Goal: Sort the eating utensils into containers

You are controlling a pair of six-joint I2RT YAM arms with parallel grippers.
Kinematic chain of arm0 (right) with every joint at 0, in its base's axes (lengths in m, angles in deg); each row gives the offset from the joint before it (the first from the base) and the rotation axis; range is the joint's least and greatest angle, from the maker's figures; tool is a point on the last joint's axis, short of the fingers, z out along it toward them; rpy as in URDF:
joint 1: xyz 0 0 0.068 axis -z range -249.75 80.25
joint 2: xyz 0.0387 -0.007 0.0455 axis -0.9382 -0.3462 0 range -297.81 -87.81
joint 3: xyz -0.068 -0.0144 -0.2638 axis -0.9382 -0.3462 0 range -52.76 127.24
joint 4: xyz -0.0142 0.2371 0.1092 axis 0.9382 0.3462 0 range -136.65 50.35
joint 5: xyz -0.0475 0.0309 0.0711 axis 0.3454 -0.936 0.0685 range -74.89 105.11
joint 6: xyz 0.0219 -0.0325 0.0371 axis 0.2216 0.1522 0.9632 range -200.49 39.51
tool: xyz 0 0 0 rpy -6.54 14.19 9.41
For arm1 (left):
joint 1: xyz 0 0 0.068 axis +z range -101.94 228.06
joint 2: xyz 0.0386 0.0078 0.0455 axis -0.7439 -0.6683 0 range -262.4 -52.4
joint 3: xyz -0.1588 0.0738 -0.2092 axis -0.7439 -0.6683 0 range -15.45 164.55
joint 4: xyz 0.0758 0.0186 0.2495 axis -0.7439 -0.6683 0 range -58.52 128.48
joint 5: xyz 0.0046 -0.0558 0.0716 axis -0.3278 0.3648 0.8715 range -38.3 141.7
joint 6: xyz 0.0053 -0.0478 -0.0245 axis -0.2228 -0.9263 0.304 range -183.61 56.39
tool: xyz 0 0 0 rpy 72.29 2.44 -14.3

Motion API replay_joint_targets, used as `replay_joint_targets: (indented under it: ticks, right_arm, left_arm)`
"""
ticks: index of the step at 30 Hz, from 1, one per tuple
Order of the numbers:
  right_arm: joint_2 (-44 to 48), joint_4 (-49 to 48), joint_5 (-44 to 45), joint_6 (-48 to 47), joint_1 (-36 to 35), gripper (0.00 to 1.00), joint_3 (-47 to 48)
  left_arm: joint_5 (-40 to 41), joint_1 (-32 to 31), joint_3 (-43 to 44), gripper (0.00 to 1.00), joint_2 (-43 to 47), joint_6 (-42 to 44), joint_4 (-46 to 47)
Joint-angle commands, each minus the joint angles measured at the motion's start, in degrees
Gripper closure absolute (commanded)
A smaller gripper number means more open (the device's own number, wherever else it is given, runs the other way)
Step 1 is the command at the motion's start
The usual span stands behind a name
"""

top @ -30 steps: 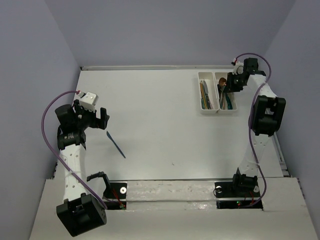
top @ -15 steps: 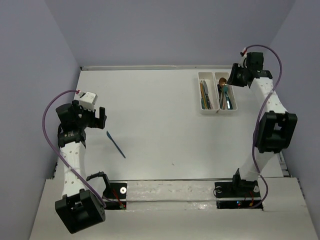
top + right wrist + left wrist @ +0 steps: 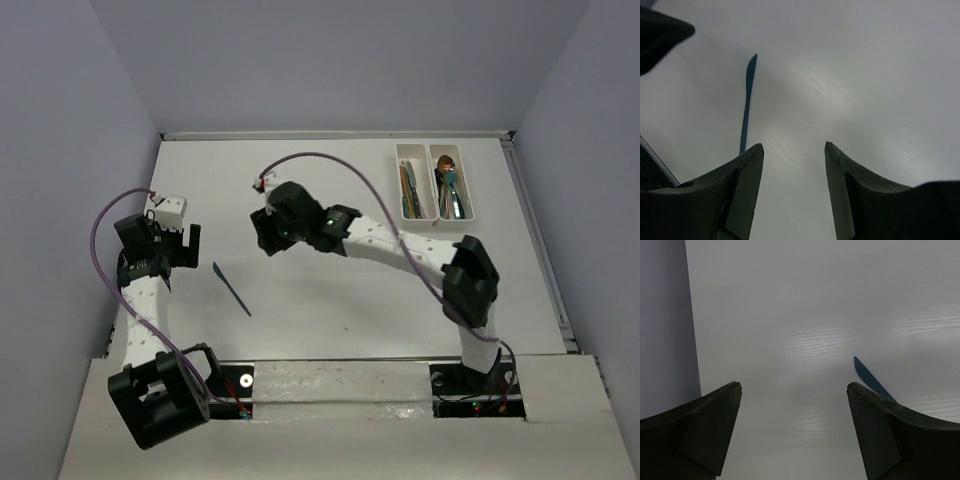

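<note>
A single blue knife [image 3: 232, 288] lies flat on the white table at the left. It also shows as a slim blue blade in the right wrist view [image 3: 746, 110] and as a tip beside my left gripper's right finger [image 3: 872, 381]. My left gripper [image 3: 188, 243] hovers just left of and behind the knife, open and holding nothing [image 3: 794, 387]. My right arm reaches across the table. Its gripper [image 3: 263, 234] stands open and bare [image 3: 793, 146], behind and to the right of the knife. The two joined white containers [image 3: 428, 222] at the back right hold several utensils [image 3: 448, 185].
Grey walls close in the table on the left, back and right. A dark part of the left gripper [image 3: 660, 32] juts into the top left corner of the right wrist view. The arm bases sit at the near edge.
My right arm has swung from the containers at the back right over to the left middle of the table, and its jaws have spread wider. My left gripper has drifted slightly left.
</note>
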Motion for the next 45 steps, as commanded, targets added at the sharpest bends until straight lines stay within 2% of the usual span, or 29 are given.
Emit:
replay_joint_targets:
  ticks: [1, 4, 10, 20, 31, 35, 37, 38, 41, 45]
  right_arm:
    - [-13.6, 7.4, 3.4, 0.1, -7.3, 0.42, 15.0]
    - [-21.5, 9.7, 3.3, -0.5, -10.2, 0.43, 24.7]
    - [-30.8, 12.4, 0.2, 1.4, -12.0, 0.45, 34.7]
    - [-36.8, 18.9, 3.7, 4.7, -13.9, 0.48, 36.0]
    - [-39.5, 20.3, 4.4, 5.2, -14.9, 0.54, 36.1]
    - [-39.9, 21.4, 4.4, 5.7, -14.9, 0.64, 36.1]
    - [-39.8, 22.2, 4.1, 5.9, -14.9, 0.73, 35.9]
    - [-39.7, 22.8, 3.8, 5.9, -14.9, 0.84, 35.6]
    - [-38.6, 23.2, 3.5, 6.1, -14.9, 1.0, 33.0]
    - [-34.1, 22.3, 5.0, 7.8, -14.9, 1.0, 23.4]
  left_arm:
    - [2.3, 3.1, -2.4, 0.01, 2.4, 1.8, 1.8]
    - [1.8, 4.8, -3.3, 0.01, 2.3, 2.3, 2.4]
    - [0.8, 6.3, -5.4, 0.01, 0.9, 2.9, 4.2]
    - [-1.3, 6.6, -5.5, 0.01, 2.8, 3.6, 3.9]
    - [-1.0, 6.6, -5.1, 0.01, 5.7, 3.1, 3.3]
    - [-0.4, 6.8, -5.2, 0.01, 8.0, 3.0, 2.7]
    - [0.1, 6.8, -5.3, 0.01, 9.4, 3.0, 2.6]
    - [0.2, 6.8, -5.4, 0.01, 10.1, 2.9, 2.5]
    - [0.5, 6.8, -5.4, 0.01, 10.8, 2.8, 2.3]
    - [0.4, 6.9, -5.4, 0.01, 10.8, 3.2, 2.0]
